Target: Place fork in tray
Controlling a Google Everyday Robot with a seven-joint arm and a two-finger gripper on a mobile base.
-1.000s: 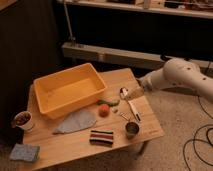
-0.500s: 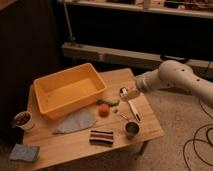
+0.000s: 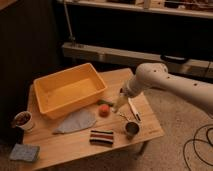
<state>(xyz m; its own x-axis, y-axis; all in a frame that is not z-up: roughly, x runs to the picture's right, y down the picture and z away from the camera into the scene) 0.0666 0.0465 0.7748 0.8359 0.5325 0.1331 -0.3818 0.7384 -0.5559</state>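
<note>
Jaws first: they stand wide apart, with nothing between them. The gripper (image 3: 119,105) points down and hangs just over the right half of the wooden table (image 3: 65,144). Its white arm (image 3: 165,82) sweeps in from the right edge of the view.

Just to the right of the gripper a slim pale-handled utensil lies flat on the wood. That looks like the fork (image 3: 133,109) (the tines are too small to make out), and nothing is gripping it. Just to the left sits a small orange-red ball (image 3: 104,111), with a green scrap (image 3: 105,102) beside it. Toward the front edge there's a little metal cup (image 3: 131,128).

The yellow-orange tray (image 3: 75,103) sits on the back-left part of the table, set at an angle and well apart from the fork. In front of it lies a grey cloth (image 3: 76,121), then a striped block (image 3: 101,137). At the far left are a white cup (image 3: 22,120) with dark contents and a blue sponge (image 3: 24,152).
</note>
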